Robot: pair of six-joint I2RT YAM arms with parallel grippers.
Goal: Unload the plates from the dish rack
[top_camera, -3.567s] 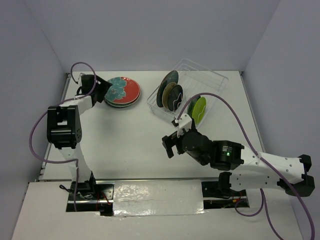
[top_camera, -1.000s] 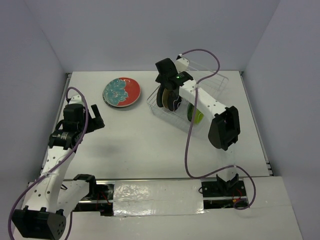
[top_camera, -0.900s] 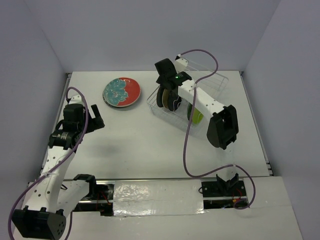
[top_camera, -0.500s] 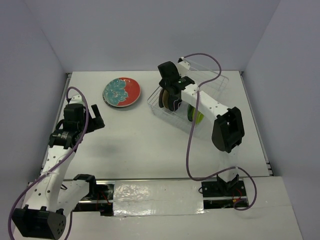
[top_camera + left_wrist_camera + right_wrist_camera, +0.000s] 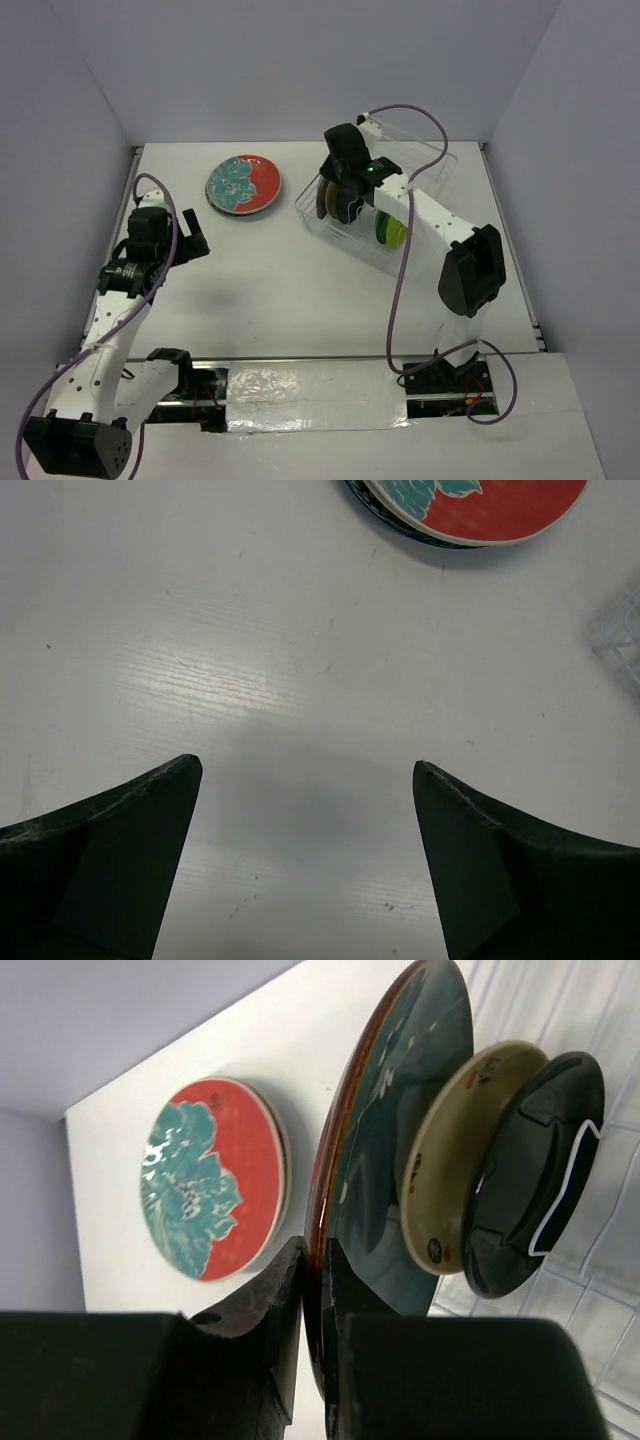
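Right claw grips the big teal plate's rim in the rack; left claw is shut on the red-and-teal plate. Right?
No: the left claw is open and empty, short of the red-and-teal plate, per the left wrist view. The rest holds.

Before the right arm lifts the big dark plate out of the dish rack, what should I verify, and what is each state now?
1. Right gripper has a finger on each face of the large dark plate rim: ok.
2. Grip firm enough to lift: cannot tell.
3. Tan plate apart from the large dark plate: cannot tell; they overlap in the wrist view.
4. Left gripper open, away from the dish rack: ok.
5. Red-and-teal plate stack lies flat, nothing on top: ok.
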